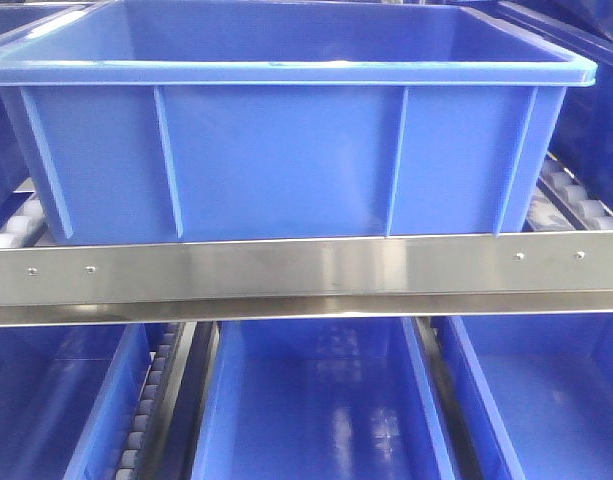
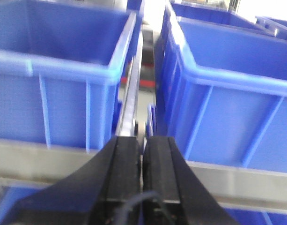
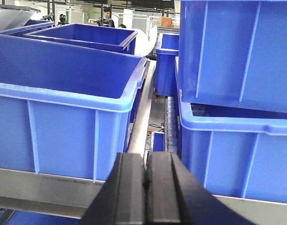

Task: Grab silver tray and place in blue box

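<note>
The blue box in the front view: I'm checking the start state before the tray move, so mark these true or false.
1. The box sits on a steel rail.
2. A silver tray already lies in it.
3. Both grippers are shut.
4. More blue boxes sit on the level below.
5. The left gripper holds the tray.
1. True: the blue box rests above the steel rail.
2. False: no tray shows; what can be seen of its inside is bare blue.
3. True: left gripper and right gripper have pads together.
4. True: lower boxes show beneath.
5. False: it is shut on nothing.
</note>
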Available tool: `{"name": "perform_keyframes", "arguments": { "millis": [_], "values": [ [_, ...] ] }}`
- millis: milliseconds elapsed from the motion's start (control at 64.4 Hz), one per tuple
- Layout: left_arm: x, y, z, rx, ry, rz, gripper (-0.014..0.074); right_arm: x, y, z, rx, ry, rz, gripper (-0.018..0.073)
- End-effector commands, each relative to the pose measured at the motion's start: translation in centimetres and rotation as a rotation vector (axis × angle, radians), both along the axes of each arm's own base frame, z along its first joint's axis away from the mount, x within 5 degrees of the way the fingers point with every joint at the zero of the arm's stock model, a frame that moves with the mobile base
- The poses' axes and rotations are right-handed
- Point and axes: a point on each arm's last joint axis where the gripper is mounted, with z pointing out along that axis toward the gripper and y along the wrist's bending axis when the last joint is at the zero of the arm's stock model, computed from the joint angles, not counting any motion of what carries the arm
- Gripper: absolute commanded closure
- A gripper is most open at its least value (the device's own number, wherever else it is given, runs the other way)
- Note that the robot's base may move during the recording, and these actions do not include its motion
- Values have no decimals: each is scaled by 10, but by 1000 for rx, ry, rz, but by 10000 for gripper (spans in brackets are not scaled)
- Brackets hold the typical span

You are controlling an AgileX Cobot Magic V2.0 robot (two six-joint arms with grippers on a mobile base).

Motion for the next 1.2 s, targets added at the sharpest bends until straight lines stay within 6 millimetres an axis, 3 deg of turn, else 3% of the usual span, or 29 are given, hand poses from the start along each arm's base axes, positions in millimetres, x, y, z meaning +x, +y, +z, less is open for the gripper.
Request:
{"name": "perform_keyframes", "arguments": {
  "millis": [0,1180],
  "values": [
    [-2,0,6,12,-122,1,596,-5,0,14,5,-121,-3,508],
    [-1,-1,1,57,-73,-13,596,-5,0,14,5,-121,-3,508]
  ]
}}
